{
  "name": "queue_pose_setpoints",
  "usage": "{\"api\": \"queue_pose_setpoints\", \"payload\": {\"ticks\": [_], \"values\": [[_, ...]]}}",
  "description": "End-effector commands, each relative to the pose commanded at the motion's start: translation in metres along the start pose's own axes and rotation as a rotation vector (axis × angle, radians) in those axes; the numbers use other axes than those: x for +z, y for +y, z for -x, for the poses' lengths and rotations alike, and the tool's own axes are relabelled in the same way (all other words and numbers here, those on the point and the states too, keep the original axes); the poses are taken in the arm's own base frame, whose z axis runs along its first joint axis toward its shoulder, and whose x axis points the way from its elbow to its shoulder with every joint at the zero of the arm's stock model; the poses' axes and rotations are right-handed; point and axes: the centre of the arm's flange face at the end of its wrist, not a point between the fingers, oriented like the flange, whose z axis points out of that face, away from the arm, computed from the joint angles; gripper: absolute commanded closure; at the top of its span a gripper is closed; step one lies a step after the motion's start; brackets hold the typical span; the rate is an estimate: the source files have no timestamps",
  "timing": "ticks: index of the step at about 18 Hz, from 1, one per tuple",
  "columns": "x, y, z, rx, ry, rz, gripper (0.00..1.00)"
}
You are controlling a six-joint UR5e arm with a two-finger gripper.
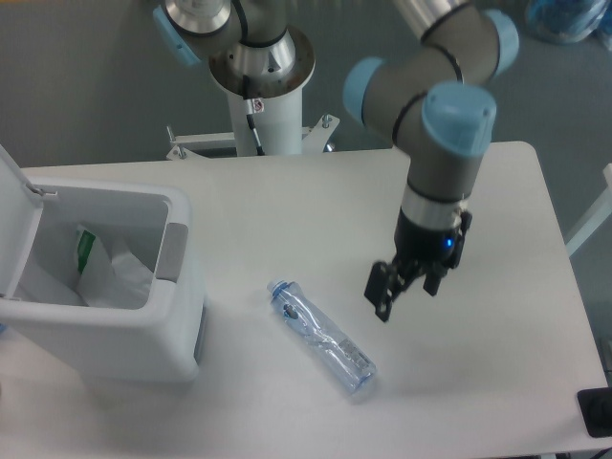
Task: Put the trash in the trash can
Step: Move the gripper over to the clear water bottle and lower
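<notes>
Your gripper [405, 290] hangs fully open, empty, over bare table [497, 191]. Crinkled clear bottle [321, 337] lies at its 8 o'clock; the boxy white bin [105, 330], lid up, sits at 9.

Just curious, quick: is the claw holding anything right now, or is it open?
Claw: open and empty, hovering over the table right of the bottle.

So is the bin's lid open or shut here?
Open. The lid of the trash can is swung up at the left, and white and green scraps show inside.
</notes>
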Motion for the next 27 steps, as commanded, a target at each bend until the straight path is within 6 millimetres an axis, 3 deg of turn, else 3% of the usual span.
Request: {"api": "queue_pose_setpoints", "payload": {"ticks": [4,14,19,21,27], "values": [[0.025,-0.011,-0.011,-0.037,-0.003,0.004,0.00],[0.057,-0.022,-0.036,-0.010,0.007,0.013,0.00],[0.077,-0.017,-0.051,0.015,0.009,0.011,0.00],[0.077,-0.014,-0.062,0.033,0.012,0.010,0.00],[0.091,-0.008,-0.062,0.044,0.004,0.030,0.00]]}}
